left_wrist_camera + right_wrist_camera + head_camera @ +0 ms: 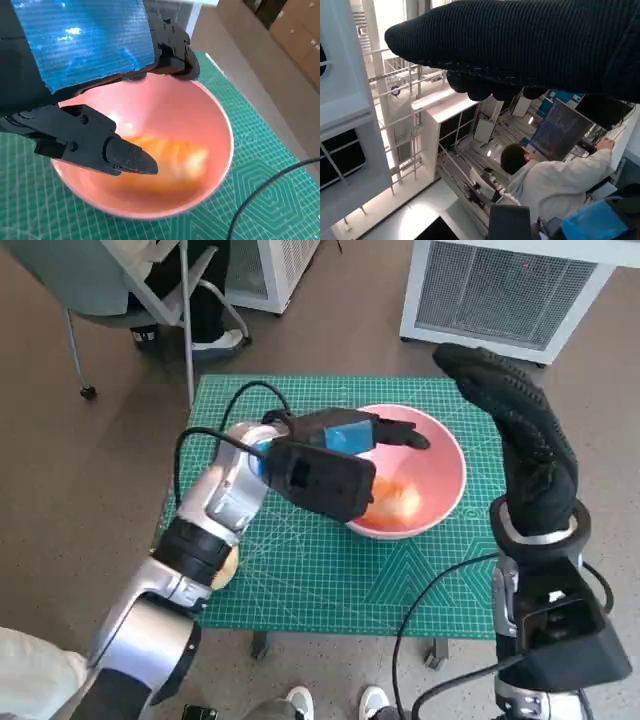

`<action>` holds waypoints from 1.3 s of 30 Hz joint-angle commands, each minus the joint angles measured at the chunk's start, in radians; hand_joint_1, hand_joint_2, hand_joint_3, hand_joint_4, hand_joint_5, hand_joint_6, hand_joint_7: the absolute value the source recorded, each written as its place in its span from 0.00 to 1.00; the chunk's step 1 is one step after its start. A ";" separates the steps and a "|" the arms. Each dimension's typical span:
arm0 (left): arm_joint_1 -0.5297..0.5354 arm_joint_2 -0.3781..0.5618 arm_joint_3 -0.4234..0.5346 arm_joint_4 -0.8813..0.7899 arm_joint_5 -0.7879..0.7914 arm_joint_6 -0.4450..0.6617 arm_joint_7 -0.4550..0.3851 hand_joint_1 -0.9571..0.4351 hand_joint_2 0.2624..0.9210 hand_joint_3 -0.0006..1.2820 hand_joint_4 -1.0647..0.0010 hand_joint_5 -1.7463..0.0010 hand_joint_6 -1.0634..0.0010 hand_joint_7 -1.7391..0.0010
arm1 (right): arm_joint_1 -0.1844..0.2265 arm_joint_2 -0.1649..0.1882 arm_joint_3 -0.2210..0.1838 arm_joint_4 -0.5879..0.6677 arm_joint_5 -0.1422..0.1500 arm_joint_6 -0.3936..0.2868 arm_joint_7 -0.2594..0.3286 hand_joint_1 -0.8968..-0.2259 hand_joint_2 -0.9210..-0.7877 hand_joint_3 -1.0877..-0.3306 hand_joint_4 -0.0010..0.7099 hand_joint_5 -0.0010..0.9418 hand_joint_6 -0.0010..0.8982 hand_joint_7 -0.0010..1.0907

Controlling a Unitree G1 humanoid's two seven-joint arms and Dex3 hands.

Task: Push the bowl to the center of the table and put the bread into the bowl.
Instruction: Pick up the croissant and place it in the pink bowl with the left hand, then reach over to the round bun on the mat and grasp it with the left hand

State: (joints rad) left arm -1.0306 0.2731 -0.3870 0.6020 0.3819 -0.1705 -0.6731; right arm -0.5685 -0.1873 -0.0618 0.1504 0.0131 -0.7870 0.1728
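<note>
The pink bowl [455,465] stands on the green mat, a little right of the table's middle. An orange-and-white piece of bread [397,502] is tumbling inside it. My left hand [345,435] hovers over the bowl's left rim with its fingers spread and nothing in them. In the left wrist view the bread [172,160] is still moving in the bowl [222,130], under the fingers of my left hand [90,55], apart from them. My right hand [520,420] is raised off the table to the right of the bowl, fingers stretched out and empty. The right wrist view shows the glove [530,45] and, below it, the room.
The green cutting mat [300,580] covers the table. A pale rounded thing [226,566] peeks out beside my left forearm near the mat's front left. White cabinets [500,285] stand behind the table, and a chair with a person's legs [200,310] is at the back left. In the right wrist view a person [545,185] sits.
</note>
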 commanded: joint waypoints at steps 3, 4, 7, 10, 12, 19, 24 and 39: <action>0.056 0.077 0.057 -0.137 -0.037 -0.024 -0.006 0.51 0.94 0.01 0.95 1.00 0.78 0.98 | 0.019 0.000 0.000 -0.003 -0.017 0.001 -0.014 0.53 0.00 0.45 0.47 0.00 0.00 0.66; 0.071 0.098 0.074 -0.172 -0.049 -0.028 -0.014 0.50 0.94 0.01 0.95 1.00 0.78 0.98 | 0.019 0.001 0.001 -0.002 -0.017 0.001 -0.015 0.53 0.00 0.45 0.47 0.00 0.00 0.66; 0.109 0.151 0.114 -0.256 -0.080 -0.039 -0.031 0.50 0.94 0.00 0.93 0.99 0.77 0.98 | 0.018 0.002 0.002 0.000 -0.017 0.000 -0.016 0.53 0.00 0.45 0.47 0.00 0.00 0.66; 0.166 0.221 0.175 -0.348 -0.126 -0.078 -0.044 0.50 0.93 0.00 0.90 0.99 0.75 0.98 | 0.018 0.002 0.004 0.003 -0.007 -0.003 -0.012 0.53 0.00 0.45 0.47 0.00 0.00 0.65; 0.198 0.261 0.209 -0.394 -0.151 -0.098 -0.049 0.51 0.93 0.00 0.88 0.98 0.74 0.98 | 0.018 0.002 0.004 0.006 -0.002 -0.007 -0.010 0.53 0.00 0.45 0.47 0.00 0.00 0.65; 0.323 0.403 0.332 -0.521 -0.237 -0.131 -0.073 0.52 0.91 0.00 0.80 0.97 0.68 0.96 | 0.018 0.006 0.012 0.011 0.021 -0.015 -0.001 0.55 0.00 0.44 0.47 0.00 0.00 0.64; 0.443 0.517 0.419 -0.632 -0.259 -0.073 -0.104 0.51 0.91 0.00 0.78 0.97 0.66 0.96 | 0.018 0.009 0.016 0.008 0.018 -0.012 -0.004 0.56 0.00 0.44 0.48 0.00 0.00 0.64; 0.788 0.629 0.567 -0.664 -0.352 -0.149 -0.125 0.47 0.98 0.01 0.74 0.99 0.64 0.97 | 0.012 0.006 0.026 0.013 0.060 0.009 0.018 0.53 0.00 0.45 0.48 0.01 0.00 0.64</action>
State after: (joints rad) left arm -0.2892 0.8815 0.1681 -0.0374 0.0406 -0.3025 -0.7892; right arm -0.5682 -0.1794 -0.0401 0.1569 0.0573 -0.7943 0.1747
